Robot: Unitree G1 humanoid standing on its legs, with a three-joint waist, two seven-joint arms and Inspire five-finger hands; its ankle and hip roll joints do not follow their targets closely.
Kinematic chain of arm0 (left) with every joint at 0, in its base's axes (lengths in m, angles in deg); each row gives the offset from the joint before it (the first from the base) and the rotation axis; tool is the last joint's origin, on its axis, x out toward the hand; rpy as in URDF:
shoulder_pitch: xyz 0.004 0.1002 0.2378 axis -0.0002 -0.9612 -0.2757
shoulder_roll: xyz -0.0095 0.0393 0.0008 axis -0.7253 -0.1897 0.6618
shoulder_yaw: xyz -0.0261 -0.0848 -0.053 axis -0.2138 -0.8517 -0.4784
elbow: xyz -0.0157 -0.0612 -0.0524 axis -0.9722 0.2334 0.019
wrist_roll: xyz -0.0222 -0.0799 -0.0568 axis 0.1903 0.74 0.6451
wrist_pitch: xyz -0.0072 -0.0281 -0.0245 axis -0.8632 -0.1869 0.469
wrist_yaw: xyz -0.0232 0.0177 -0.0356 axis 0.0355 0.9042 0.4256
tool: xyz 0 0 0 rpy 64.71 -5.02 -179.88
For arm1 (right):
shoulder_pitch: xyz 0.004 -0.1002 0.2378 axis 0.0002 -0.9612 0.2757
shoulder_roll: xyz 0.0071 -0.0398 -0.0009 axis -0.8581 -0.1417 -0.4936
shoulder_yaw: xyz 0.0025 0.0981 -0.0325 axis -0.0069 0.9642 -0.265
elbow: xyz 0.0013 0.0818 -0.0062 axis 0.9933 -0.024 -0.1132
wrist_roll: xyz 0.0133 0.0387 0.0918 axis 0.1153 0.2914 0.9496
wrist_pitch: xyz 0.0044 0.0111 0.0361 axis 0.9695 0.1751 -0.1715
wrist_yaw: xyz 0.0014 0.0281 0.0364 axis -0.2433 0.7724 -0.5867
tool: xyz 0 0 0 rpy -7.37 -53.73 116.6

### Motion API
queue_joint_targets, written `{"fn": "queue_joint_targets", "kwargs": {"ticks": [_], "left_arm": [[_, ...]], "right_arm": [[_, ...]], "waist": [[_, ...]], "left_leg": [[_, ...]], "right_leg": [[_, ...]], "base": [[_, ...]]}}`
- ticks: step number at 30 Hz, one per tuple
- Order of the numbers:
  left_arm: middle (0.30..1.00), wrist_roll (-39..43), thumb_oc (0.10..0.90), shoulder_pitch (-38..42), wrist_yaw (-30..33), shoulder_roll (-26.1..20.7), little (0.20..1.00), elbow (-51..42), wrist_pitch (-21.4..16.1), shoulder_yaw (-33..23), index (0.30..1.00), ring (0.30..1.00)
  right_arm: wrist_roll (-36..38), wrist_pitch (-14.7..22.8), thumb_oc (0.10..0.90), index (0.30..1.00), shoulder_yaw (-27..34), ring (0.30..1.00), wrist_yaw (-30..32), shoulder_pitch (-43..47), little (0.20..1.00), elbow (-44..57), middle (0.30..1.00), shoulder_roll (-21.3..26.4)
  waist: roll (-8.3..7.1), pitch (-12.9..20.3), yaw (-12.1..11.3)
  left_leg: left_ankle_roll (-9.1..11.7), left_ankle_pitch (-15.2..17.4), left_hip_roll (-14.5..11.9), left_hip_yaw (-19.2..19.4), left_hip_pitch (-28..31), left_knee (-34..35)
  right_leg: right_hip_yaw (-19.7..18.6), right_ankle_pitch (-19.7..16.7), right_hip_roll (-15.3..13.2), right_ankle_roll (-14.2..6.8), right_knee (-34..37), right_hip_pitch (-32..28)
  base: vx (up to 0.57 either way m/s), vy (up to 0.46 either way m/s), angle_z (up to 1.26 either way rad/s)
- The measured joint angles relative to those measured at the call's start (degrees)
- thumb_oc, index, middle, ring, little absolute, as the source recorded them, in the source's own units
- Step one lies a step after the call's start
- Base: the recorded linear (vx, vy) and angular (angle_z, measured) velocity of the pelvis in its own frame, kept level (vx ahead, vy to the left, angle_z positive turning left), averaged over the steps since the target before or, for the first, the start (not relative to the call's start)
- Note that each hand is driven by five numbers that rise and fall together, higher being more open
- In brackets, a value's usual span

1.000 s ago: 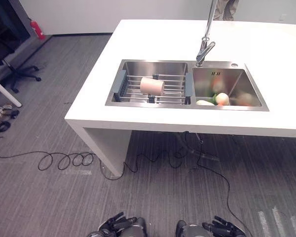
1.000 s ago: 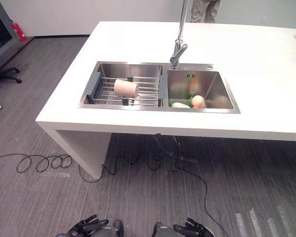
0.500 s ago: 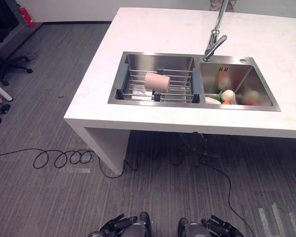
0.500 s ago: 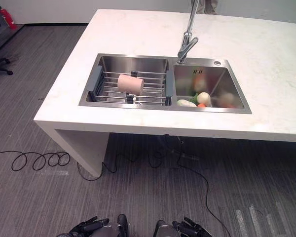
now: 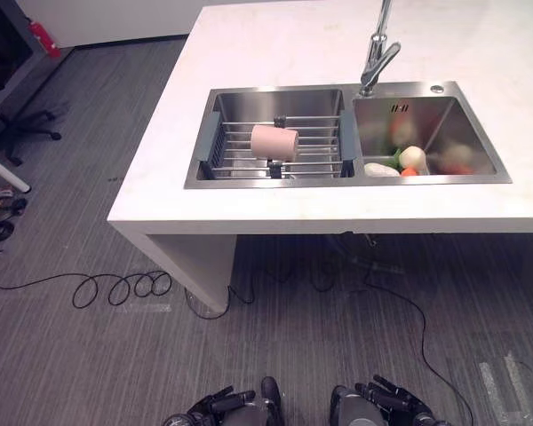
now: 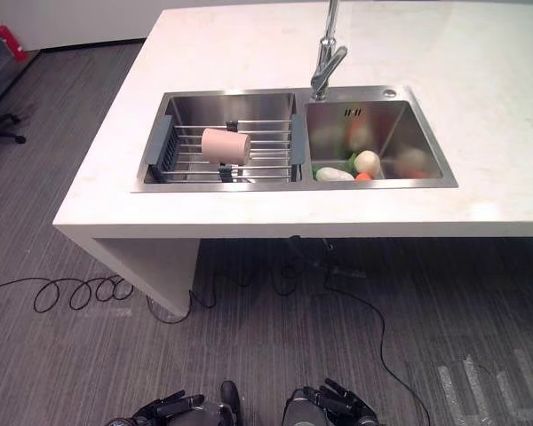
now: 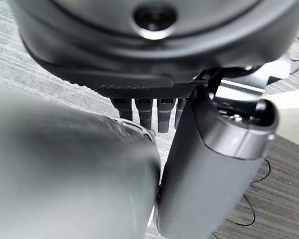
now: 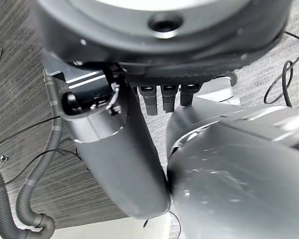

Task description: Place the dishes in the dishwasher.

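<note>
Inside the left sink basin (image 5: pixel 240 102), a pink cup (image 5: pixel 274 142) lies sideways on a wire rack (image 5: pixel 320 151) — vegetables (image 5: pixel 407 160) fill the right basin (image 5: pixel 466 133). Left hand (image 5: pixel 220 406) and right hand (image 5: pixel 386 398) hang low, fingers relaxed, empty.

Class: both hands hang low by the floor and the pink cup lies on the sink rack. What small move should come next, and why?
Probably step closer to the counter: the pink cup lies on the rack, while the left hand and right hand hang open and empty, far short of it.
</note>
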State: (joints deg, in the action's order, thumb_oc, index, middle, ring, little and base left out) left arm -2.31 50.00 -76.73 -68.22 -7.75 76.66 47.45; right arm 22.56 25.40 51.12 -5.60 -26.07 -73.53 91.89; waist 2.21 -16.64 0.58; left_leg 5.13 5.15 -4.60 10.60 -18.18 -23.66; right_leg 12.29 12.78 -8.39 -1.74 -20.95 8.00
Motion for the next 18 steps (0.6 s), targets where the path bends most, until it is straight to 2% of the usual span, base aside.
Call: {"fn": "queue_joint_targets", "kwargs": {"ticks": [1, 2, 5, 6, 7, 8, 9, 10, 11, 12, 13, 14, 15, 17, 18], "left_arm": [[0.900, -0.04, 0.800, 1.21, -0.92, 0.07, 0.900, -0.44, 0.00, -0.70, 0.900, 0.900], [0.900, -0.02, 0.800, 1.32, -1.31, 0.05, 0.900, -0.29, 0.04, -1.86, 0.900, 0.900], [0.900, 0.67, 0.800, 0.87, -1.83, 0.04, 0.900, 0.10, 0.31, -5.54, 0.900, 0.900], [0.900, 0.97, 0.800, 0.73, -1.66, 0.05, 0.900, 0.19, 0.40, -5.62, 0.900, 0.900], [0.900, 1.05, 0.800, 1.28, -1.38, 0.14, 0.900, 2.47, 1.15, -6.91, 0.900, 0.900], [0.900, 1.05, 0.800, 1.19, -1.51, 0.17, 0.900, 2.84, 1.17, -7.12, 0.900, 0.900], [0.900, 0.99, 0.800, 1.11, -1.57, -1.32, 0.900, 2.62, 1.33, -7.62, 0.900, 0.900], [0.900, 0.93, 0.800, 0.42, -1.43, -1.87, 0.900, 2.50, 1.58, -7.32, 0.900, 0.900], [0.900, 1.32, 0.800, 0.58, -0.78, -2.71, 0.900, 2.65, 1.55, -6.71, 0.900, 0.900], [0.900, 1.63, 0.800, 0.98, -0.32, -3.00, 0.900, 3.21, 1.66, -5.33, 0.900, 0.900], [0.900, 1.63, 0.800, 0.98, -0.32, -3.00, 0.900, 3.21, 1.66, -5.33, 0.900, 0.900], [0.900, 1.74, 0.800, 3.73, 0.46, -3.86, 0.900, 3.56, 2.37, -0.87, 0.900, 0.900], [0.900, 1.78, 0.800, 3.78, 0.45, -3.83, 0.900, 3.19, 2.29, -0.90, 0.900, 0.900], [0.900, 2.06, 0.800, 4.24, 0.46, -3.73, 0.900, 2.06, 2.29, -0.59, 0.900, 0.900], [0.900, 2.22, 0.800, 4.86, 0.42, -3.83, 0.900, 1.69, 1.97, -0.61, 0.900, 0.900]], "right_arm": [[0.01, 0.06, 0.800, 0.900, 0.27, 0.900, -0.06, 0.24, 0.900, -0.07, 0.900, 0.87], [0.03, 0.12, 0.800, 0.900, 0.92, 0.900, -0.08, 0.24, 0.900, -0.08, 0.900, 0.97], [1.77, 1.66, 0.800, 0.900, 1.16, 0.900, -0.29, 0.49, 0.900, 0.94, 0.900, 1.32], [2.21, 2.02, 0.800, 0.900, 1.17, 0.900, -0.29, 0.49, 0.900, 1.28, 0.900, 1.35], [3.45, 2.39, 0.800, 0.900, 1.21, 0.900, -0.16, 1.80, 0.900, 1.36, 0.900, 1.10], [3.71, 2.26, 0.800, 0.900, 1.02, 0.900, -0.34, 1.59, 0.900, 1.38, 0.900, 0.74], [3.48, 1.95, 0.800, 0.900, 1.11, 0.900, -0.29, 1.53, 0.900, 1.62, 0.900, -0.62], [2.86, 1.80, 0.800, 0.900, 1.03, 0.900, -0.37, 0.98, 0.900, 1.97, 0.900, -1.69], [1.64, 1.91, 0.800, 0.900, 0.66, 0.900, -0.70, 1.03, 0.900, 2.47, 0.900, -2.89], [1.51, 2.05, 0.800, 0.900, -0.24, 0.900, -0.76, 1.39, 0.900, 3.18, 0.900, -3.07], [1.51, 2.05, 0.800, 0.900, -0.24, 0.900, -0.76, 1.39, 0.900, 3.18, 0.900, -3.07], [1.58, 2.33, 0.800, 0.900, -0.84, 0.900, -1.28, 2.78, 0.900, 4.72, 0.900, -3.21], [1.59, 2.43, 0.800, 0.900, -1.13, 0.900, -1.26, 2.93, 0.900, 5.05, 0.900, -3.20], [1.84, 3.01, 0.800, 0.900, -1.27, 0.900, -1.19, 2.91, 0.900, 6.45, 0.900, -3.14], [2.77, 2.97, 0.800, 0.900, -1.23, 0.900, -1.15, 2.93, 0.900, 6.92, 0.900, -3.14]], "waist": [[1.14, -1.06, -1.49], [1.56, -1.28, -2.12], [1.28, -1.34, -3.24], [1.17, -1.33, -3.20], [1.02, -0.88, -2.89], [-0.12, -0.58, -3.55], [-2.05, -0.36, -3.91], [-3.38, 0.30, -3.84], [-4.81, 0.84, -3.91], [-4.54, 0.69, -3.15], [-4.54, 0.69, -3.15], [-2.41, -0.73, -0.94], [-1.85, -1.03, -0.73], [-1.23, -1.13, -0.49], [-1.47, -1.51, -0.44]], "left_leg": [[1.00, -0.95, -1.90, 0.65, -2.57, 3.71], [1.58, -1.65, -3.56, 1.90, -3.57, 5.31], [0.84, -2.56, -6.48, 5.31, -2.52, 7.36], [0.90, -2.50, -6.35, 5.96, -1.76, 7.31], [-0.99, -3.88, -5.86, 6.41, 0.13, 7.84], [-2.36, -4.27, -5.30, 7.43, 0.86, 8.05], [-5.15, -4.04, -4.71, 8.79, 2.44, 7.37], [-7.71, -5.42, -4.01, 9.08, 3.51, 7.47], [-8.97, -3.21, -3.25, 9.87, 4.29, 4.99], [-9.61, -2.31, -3.44, 9.38, 4.65, 4.58], [-9.61, -2.31, -3.44, 9.38, 4.65, 4.58], [-10.04, -2.17, -3.92, 7.42, 5.13, 5.04], [-10.22, -2.04, -4.19, 7.24, 5.25, 5.00], [-10.16, -1.43, -3.97, 6.34, 5.86, 6.35], [-10.26, -1.17, -3.34, 5.18, 5.67, 5.97]], "right_leg": [[0.06, -0.39, 0.97, 0.62, 2.15, -1.65], [0.20, -0.36, 1.33, 0.57, 2.85, -2.79], [-1.19, 0.50, 0.66, -0.85, 3.22, -6.17], [-1.52, 0.77, 0.26, -1.31, 3.26, -6.69], [-1.95, 1.25, -0.67, -2.51, 5.06, -8.78], [-1.55, 2.21, -1.54, -2.87, 3.82, -9.11], [0.08, 1.92, -2.57, -4.16, -0.35, -9.73], [0.92, 0.92, -3.04, -5.18, -1.76, -10.88], [1.69, -1.29, -4.32, -7.25, -7.06, -9.18], [0.81, -3.75, -5.29, -7.15, -14.36, -5.82], [0.81, -3.75, -5.29, -7.15, -14.36, -5.82], [0.03, -1.55, -4.44, -5.61, -19.15, 1.90], [0.49, -1.53, -3.84, -5.57, -17.35, 2.71], [0.98, -2.49, -2.69, -4.88, -5.12, 4.64], [0.60, -4.68, -3.02, -4.96, 0.58, 4.97]], "base": [[0.37, 0.247, 0.06], [0.43, 0.364, -0.10], [0.32, 0.215, -0.34], [0.32, 0.176, -0.65], [0.33, 0.207, -0.59], [0.29, 0.236, -0.64], [0.19, 0.230, -0.39], [0.08, 0.161, -0.34], [0.03, 0.047, -0.12], [-0.07, -0.047, -0.12], [-0.09, -0.153, 0.37], [-0.09, -0.207, 0.40], [0.01, -0.250, 0.52], [0.03, -0.236, 0.40], [0.07, -0.276, 0.57]]}}
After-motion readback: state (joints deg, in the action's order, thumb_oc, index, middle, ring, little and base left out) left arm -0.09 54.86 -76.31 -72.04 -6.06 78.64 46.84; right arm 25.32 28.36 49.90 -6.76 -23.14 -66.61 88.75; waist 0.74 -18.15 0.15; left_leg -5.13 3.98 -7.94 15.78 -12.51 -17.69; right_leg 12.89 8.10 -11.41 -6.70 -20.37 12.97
